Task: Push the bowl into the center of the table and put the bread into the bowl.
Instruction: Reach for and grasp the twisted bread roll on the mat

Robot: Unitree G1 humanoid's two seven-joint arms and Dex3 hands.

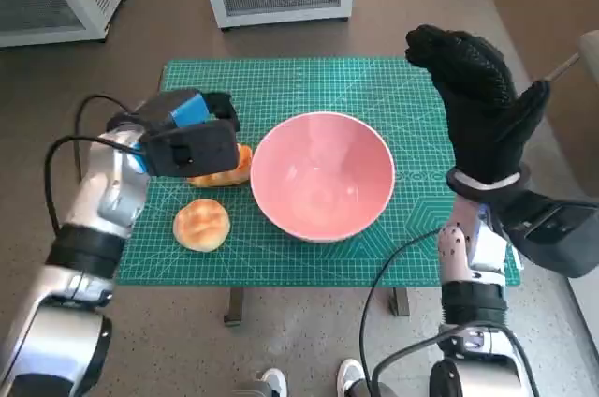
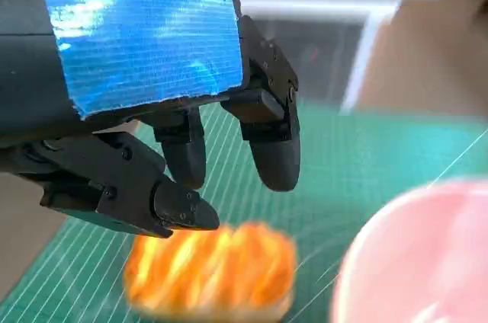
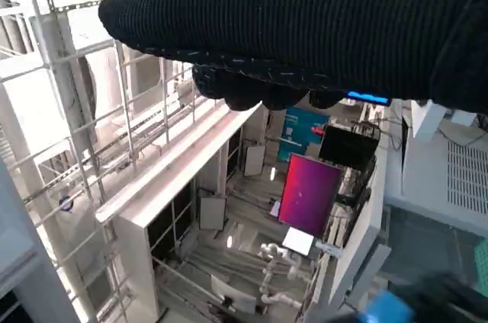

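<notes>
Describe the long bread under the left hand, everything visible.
The long bread is an elongated loaf, golden orange with paler streaks across its crust, looking glazed. It lies flat on the green cutting mat, just beside the pink bowl; contact with the rim cannot be told. The left hand hovers over it, fingers apart and above the crust, hiding much of it from the head view.

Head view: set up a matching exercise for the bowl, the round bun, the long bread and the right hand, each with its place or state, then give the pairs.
Things:
1. bowl
2. round bun
3. long bread
4. right hand

Places or states:
A. raised over the mat's right edge, holding nothing
B. partly hidden under the left hand
C. pink and empty, about mid-mat
D. lying free on the green mat, near its front left corner

Pairs: 1-C, 2-D, 3-B, 4-A
</notes>
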